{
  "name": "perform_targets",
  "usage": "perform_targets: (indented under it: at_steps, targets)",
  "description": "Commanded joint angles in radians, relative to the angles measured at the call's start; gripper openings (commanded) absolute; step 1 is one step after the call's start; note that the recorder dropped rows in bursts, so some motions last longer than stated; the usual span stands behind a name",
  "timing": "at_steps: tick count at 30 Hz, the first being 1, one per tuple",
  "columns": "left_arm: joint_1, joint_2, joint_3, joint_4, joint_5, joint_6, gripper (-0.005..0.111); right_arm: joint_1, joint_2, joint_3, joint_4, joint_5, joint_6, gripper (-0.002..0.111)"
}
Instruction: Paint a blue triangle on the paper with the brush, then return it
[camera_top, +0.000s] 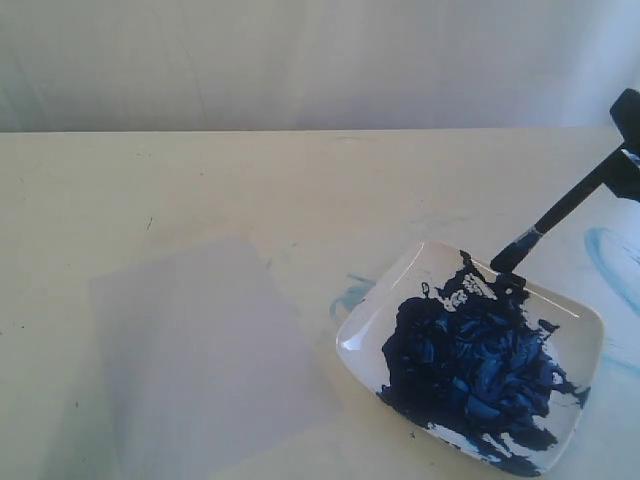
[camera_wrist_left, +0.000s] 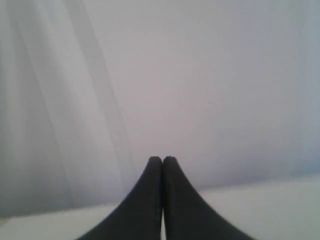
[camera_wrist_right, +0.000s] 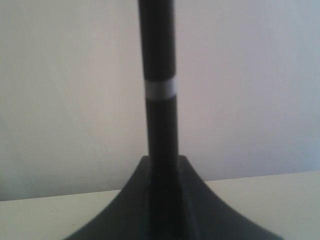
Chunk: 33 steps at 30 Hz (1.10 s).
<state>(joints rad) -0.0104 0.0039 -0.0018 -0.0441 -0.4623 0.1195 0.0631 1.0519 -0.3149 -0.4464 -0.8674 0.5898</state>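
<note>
Most of right hand (camera_top: 628, 172) cropped; brush (camera_top: 565, 210) tip lost in paint (camera_top: 470, 360).

I count one dish (camera_top: 362, 338), one paper (camera_top: 200, 340) left of the dish, one brush (camera_top: 560, 212) at the dish's far rim, two faint blue smears (camera_top: 350, 295) (camera_top: 608, 258) flanking the dish, and two grippers: left gripper (camera_wrist_left: 162, 161), right gripper (camera_wrist_right: 162, 160).

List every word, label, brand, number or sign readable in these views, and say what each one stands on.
No readable text in any view.
The brush carries only a plain pale band, with no lettering on it.
The white dish, the paper and the table show no print, labels or numbers.
</note>
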Motion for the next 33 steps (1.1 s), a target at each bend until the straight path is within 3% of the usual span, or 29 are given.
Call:
perform_targets:
  at_steps: [1, 3, 5, 11, 15, 17, 21, 23, 27, 33]
  targets:
    - [-0.002, 0.046, -0.041, -0.453, -0.175, 0.02, 0.0, -0.004, -0.002, -0.003, 0.002, -0.003, 0.001, 0.0]
    - [-0.002, 0.116, -0.098, -0.625, -0.135, 0.085, 0.0, -0.004, -0.002, -0.003, 0.002, -0.003, 0.001, 0.0]
    - [-0.002, 0.22, -0.168, -0.649, -0.059, 0.201, 0.0, -0.004, -0.002, -0.003, 0.002, -0.002, 0.026, 0.0]
    - [-0.002, 0.623, -0.449, -0.323, 0.313, 0.191, 0.0, -0.004, -0.002, -0.003, 0.002, -0.002, 0.16, 0.0]
    - [-0.002, 0.903, -0.662, -0.247, 0.671, 0.244, 0.0, -0.004, -0.002, -0.003, 0.002, -0.002, 0.16, 0.0]
    - [-0.002, 1.029, -0.752, -0.311, 0.809, 0.332, 0.0, -0.004, -0.002, -0.003, 0.002, -0.002, 0.16, 0.0]
    - [0.0, 1.297, -0.934, -0.627, 1.186, 0.734, 0.0, -0.004, -0.002, -0.003, -0.001, -0.002, 0.16, 0.0]
    - [0.005, 1.409, -1.014, -0.681, 1.306, 0.796, 0.0, -0.004, -0.002, -0.003, -0.024, -0.002, 0.16, 0.0]
    - [0.009, 1.581, -1.097, -0.642, 1.376, 0.773, 0.0, -0.004, -0.002, -0.003, -0.128, -0.009, 0.158, 0.0]
    - [0.009, 1.72, -1.105, -0.646, 1.314, 0.784, 0.0, -0.004, -0.002, -0.003, -0.194, -0.031, 0.116, 0.0]
